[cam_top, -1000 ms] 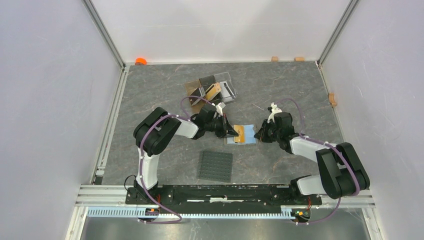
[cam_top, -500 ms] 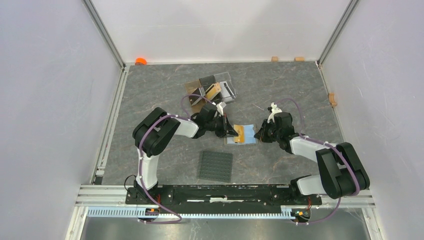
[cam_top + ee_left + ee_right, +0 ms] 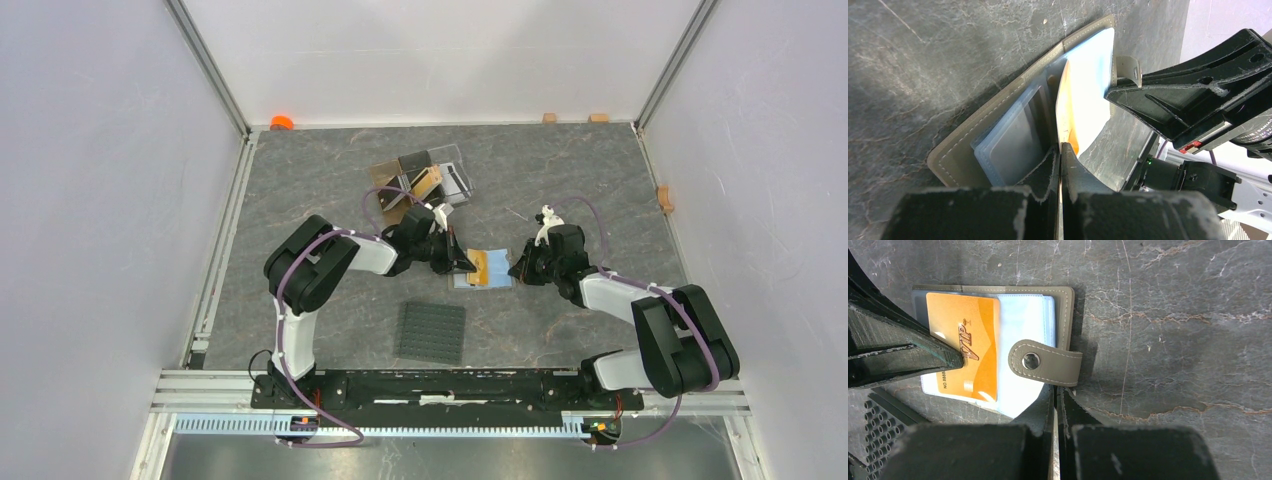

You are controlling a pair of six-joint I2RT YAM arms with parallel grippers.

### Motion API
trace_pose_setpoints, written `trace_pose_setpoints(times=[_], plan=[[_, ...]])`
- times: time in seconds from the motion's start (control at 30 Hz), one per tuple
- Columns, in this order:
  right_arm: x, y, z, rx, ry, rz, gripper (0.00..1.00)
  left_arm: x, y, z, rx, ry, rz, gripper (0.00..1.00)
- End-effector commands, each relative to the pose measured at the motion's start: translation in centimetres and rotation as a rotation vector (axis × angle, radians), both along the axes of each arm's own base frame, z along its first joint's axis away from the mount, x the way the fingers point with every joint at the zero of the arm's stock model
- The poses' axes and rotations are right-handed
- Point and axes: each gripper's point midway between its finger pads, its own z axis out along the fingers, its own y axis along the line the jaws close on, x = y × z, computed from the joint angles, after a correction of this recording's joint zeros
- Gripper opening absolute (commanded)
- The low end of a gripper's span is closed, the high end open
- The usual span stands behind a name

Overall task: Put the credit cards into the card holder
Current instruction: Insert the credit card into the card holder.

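A: Left fingers (image 3: 1059,154) pinched shut on gold card (image 3: 965,352), over open card holder (image 3: 1064,300) mid-table.
B: Right fingers (image 3: 1055,402) closed, tips at holder's 3 o'clock edge. Level card, ease it slowly into the pocket.

Orange card (image 3: 481,265) over open card holder (image 3: 498,273)

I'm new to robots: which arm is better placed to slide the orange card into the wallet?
Left. The left gripper is shut on the orange card, over the open card holder. The right gripper, shut by the snap tab, has no card.
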Motion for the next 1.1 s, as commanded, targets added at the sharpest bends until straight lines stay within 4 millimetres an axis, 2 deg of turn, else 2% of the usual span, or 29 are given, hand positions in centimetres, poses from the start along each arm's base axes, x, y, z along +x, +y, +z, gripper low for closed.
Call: trace_pose_setpoints(times=[0.0,0.2,0.47,0.63,0.73,0.9,1.07], plan=[[-3.9,-1.9,-4.0,-0.119,0.173,0.008,0.00,-1.6,1.4,-4.6,0.132,0.078,0.040,0.02],[-4.0,-1.8,-4.0,-0.109,0.173,0.004,0.00,-2.1,1.5,-5.7,0.108,0.155,0.116,0.02],[-4.2,-1.5,-4.1,-0.091,0.175,0.007,0.00,-2.2,-0.2,-5.3,0.055,0.154,0.153,0.02],[-4.2,-1.6,-4.0,-0.091,0.171,0.001,0.00,-2.2,-0.6,-5.3,0.073,0.140,0.151,0.04],[-4.1,-1.8,-3.9,-0.097,0.160,-0.014,0.00,-2.1,0.0,-5.2,0.124,0.111,0.143,0.13],[-4.0,-2.4,-3.9,-0.124,0.154,-0.032,0.00,-1.5,1.6,-4.1,0.243,0.024,0.127,0.40],[-4.0,-2.5,-3.9,-0.131,0.153,-0.032,0.00,-1.4,3.2,-3.3,0.337,-0.020,0.119,0.51]])
